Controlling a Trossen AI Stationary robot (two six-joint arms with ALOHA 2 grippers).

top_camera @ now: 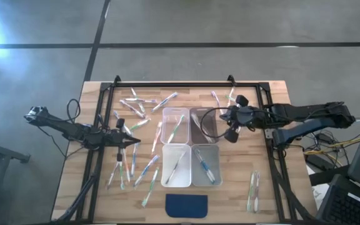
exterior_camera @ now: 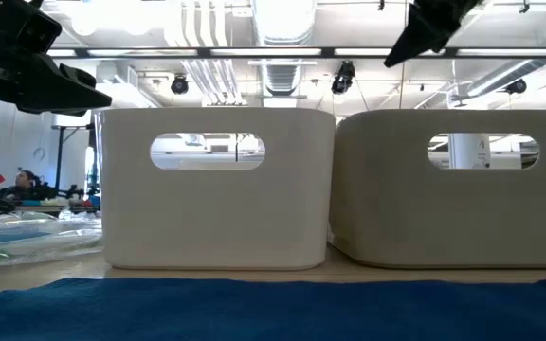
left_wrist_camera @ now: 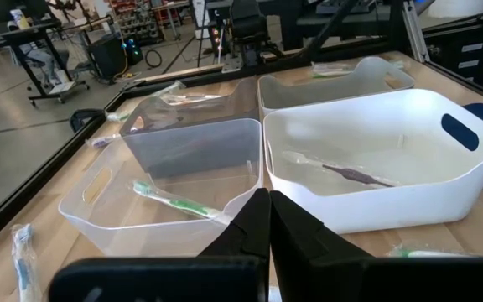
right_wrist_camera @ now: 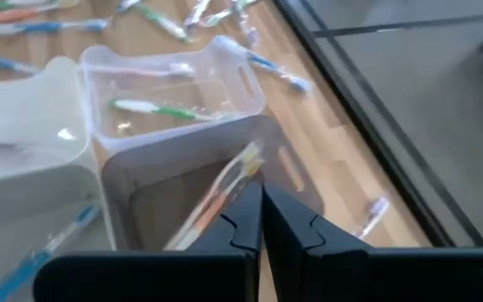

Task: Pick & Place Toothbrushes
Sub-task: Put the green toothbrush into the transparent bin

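Toothbrushes in clear wrappers lie loose on the wooden table, most of them left of the bins and toward the far edge, and two near the right edge. Each of the four bins holds at least one: a green one in the clear bin, an orange-white one and another in the grey bin, and one in each white bin. My left gripper is shut, raised left of the bins. My right gripper is shut above the grey bin, holding nothing.
The four bins stand in a tight square block at the table's middle. A dark blue pad lies at the near edge. A black frame rail runs around the table. A cable loop hangs from the right arm over the grey bin.
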